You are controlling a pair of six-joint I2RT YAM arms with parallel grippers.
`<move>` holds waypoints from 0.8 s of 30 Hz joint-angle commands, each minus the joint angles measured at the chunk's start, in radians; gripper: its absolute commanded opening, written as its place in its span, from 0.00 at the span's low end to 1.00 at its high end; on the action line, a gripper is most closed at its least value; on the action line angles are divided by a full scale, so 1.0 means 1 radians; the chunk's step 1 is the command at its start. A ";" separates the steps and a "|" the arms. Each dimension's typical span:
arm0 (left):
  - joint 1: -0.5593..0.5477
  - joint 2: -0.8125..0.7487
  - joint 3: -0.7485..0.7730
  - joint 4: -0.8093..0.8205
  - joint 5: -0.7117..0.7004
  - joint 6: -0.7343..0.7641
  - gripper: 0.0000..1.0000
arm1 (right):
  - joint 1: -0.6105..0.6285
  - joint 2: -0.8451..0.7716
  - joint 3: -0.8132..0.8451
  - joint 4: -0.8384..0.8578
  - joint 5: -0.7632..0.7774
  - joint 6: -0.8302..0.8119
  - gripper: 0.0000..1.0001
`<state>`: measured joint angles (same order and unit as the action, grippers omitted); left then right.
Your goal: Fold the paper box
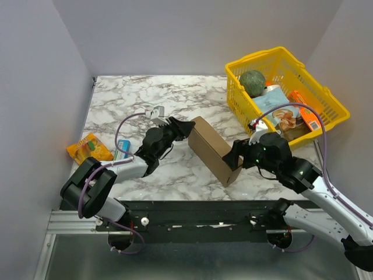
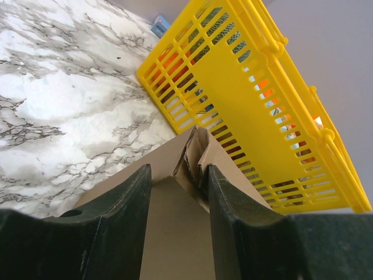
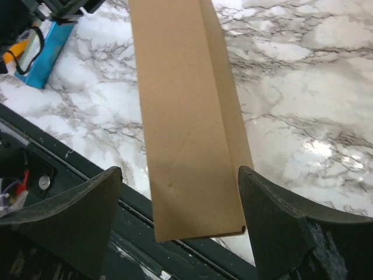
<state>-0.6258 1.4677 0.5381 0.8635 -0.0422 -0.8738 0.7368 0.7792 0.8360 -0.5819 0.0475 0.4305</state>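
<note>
1. The paper box [image 1: 213,149] is shown near the middle of the worktop [image 1: 145,99]. In the top view it lies as a long, largely formed body along the 11-to-5 o'clock line. The yellow basket [image 1: 317,83] stands apart from it at 2 o'clock.
2. The left end effector [image 1: 182,128] is placed at the box's 11 o'clock end. In the left wrist view its fingers [image 2: 125,221] are seen part-way apart, with the raised end flaps [image 2: 195,154] between them. Whether the flaps are pinched or merely flanked cannot be told.
3. The right end effector [image 1: 236,156] is placed at the box's 5 o'clock end. In the right wrist view its jaws are spread wide. The box end lies between them with bare worktop visible on either side, so nothing is held.
4. The opposed placement is judged to be deliberate. The right jaws are open and moving, so the body is not braced at that end while the end flaps are worked.
5. The 11 o'clock end is judged to be the unfinished part, since its flaps stand loose rather than tucked flat.
</note>
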 commanded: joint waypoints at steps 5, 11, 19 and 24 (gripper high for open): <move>-0.009 0.129 -0.156 -0.563 -0.018 0.121 0.32 | 0.004 -0.060 -0.023 -0.130 0.232 0.045 0.81; -0.009 0.134 -0.159 -0.557 -0.013 0.118 0.32 | 0.004 -0.063 -0.060 -0.144 0.149 0.071 0.72; -0.009 0.129 -0.153 -0.567 -0.012 0.121 0.32 | 0.003 -0.182 -0.121 -0.165 0.046 0.155 0.70; -0.009 0.128 -0.148 -0.570 -0.015 0.121 0.32 | 0.004 -0.224 -0.120 -0.206 0.044 0.175 0.70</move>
<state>-0.6262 1.4693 0.5205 0.8959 -0.0444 -0.8711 0.7368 0.5823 0.7288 -0.6987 0.1307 0.5781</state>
